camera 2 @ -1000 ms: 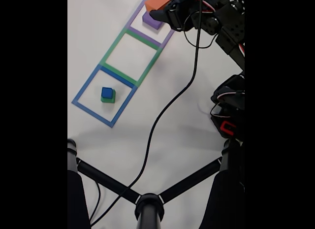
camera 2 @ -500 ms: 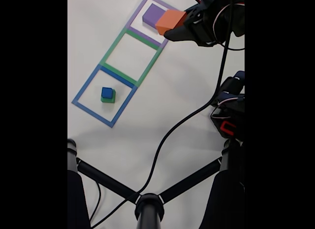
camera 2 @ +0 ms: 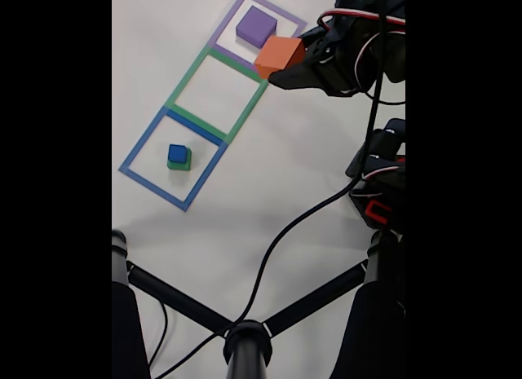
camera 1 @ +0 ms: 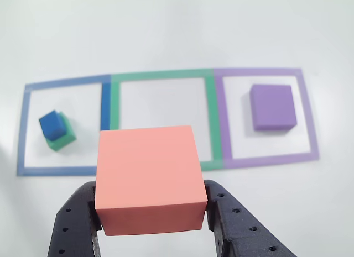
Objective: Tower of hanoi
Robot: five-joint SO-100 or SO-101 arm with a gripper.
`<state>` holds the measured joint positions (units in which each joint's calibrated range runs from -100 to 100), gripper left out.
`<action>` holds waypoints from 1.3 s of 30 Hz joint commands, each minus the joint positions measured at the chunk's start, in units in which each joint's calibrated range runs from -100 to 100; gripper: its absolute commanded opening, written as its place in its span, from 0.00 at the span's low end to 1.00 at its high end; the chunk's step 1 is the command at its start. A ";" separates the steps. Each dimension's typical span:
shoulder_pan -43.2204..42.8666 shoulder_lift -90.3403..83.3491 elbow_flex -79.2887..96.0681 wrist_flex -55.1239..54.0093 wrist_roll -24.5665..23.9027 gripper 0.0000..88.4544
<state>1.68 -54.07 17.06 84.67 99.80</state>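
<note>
My gripper (camera 1: 150, 213) (camera 2: 287, 63) is shut on an orange cube (camera 1: 147, 177) (camera 2: 278, 55), held in the air over the near edge of the green square (camera 1: 161, 121) (camera 2: 216, 85). A purple cube (camera 1: 271, 106) (camera 2: 256, 26) sits alone inside the purple square (camera 1: 310, 119) (camera 2: 231, 20). In the blue square (camera 1: 22, 130) (camera 2: 155, 147), a small blue cube (camera 1: 51, 124) (camera 2: 177, 153) rests on a green cube (camera 1: 65, 136) (camera 2: 179, 162). The green square holds nothing on its floor.
The white table (camera 2: 269, 200) carries the three taped squares in a row. A black cable (camera 2: 302, 208) runs across the table from the arm. A black stand with three legs (camera 2: 245, 334) and the arm's base (camera 2: 379, 191) fill the lower and right side of the fixed view.
The gripper has lifted the orange cube off the purple cube and carried it away from the purple square toward the green square. The purple cube stays in place.
</note>
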 commanded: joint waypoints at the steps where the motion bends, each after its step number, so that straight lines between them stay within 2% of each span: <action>1: 1.87 -3.86 14.61 -12.35 0.20 0.13; 14: 1.56 -2.26 54.32 -60.35 0.20 0.14; 19: 1.79 9.28 64.50 -87.71 0.20 0.14; 24: 1.41 20.26 70.95 -108.10 0.20 0.13; 31: 0.49 36.69 73.85 -129.15 0.20 0.13; 39: 1.10 53.43 69.22 -141.53 0.20 0.13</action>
<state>2.91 -5.53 90.08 -51.85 98.82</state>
